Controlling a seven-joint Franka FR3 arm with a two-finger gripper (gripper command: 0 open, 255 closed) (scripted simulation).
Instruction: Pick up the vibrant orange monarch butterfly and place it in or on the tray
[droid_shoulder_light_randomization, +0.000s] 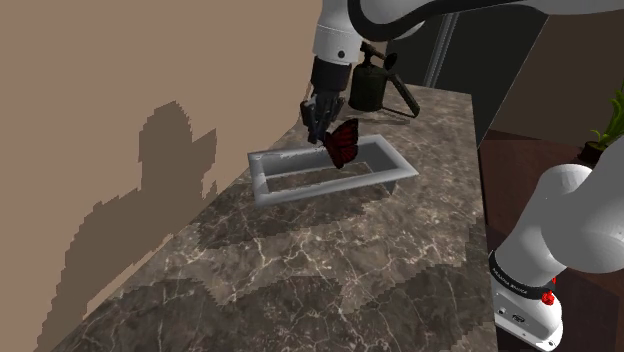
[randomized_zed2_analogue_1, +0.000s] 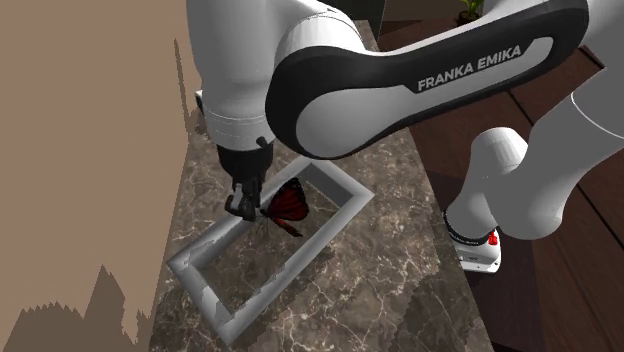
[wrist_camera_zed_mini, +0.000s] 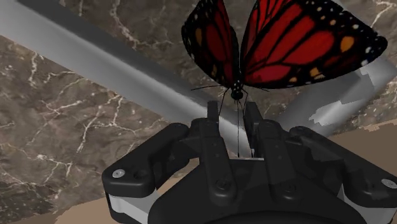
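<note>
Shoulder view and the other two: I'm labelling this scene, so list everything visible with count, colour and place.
butterfly: one, red and black, in the gripper over the tray
tray: one, grey, on the counter beside the wall
can: one, dark, at the counter's far end
plant: one, green, shoulder view's right edge
counter: one, dark veined stone, along the tan wall
arm: one, white, reaching over the tray
gripper: one, black, shut on the butterfly
</note>
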